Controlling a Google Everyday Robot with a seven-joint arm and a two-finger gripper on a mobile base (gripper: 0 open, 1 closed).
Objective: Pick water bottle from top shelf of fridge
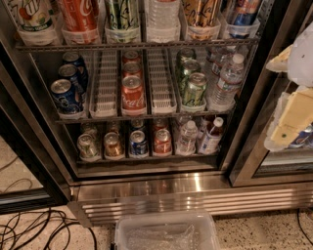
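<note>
Water bottle (160, 19) stands on the top shelf (73, 47) of the fridge (161, 188), up and to the left of the jaws and well apart from them. It sits between a green-striped can (122, 13) and a gold can (201, 12). Only its clear ribbed lower body shows. The gripper (292, 105) hangs by the right door frame; the jaws are spread wide. The approach seems barely begun. The next move calls for lifting the jaws leftward to bottle height.

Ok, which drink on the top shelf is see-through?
The water bottle, fourth from left on the top shelf: clear ribbed plastic, while its neighbours are coloured cans. The pincer hangs at the right, outside the fridge.
</note>
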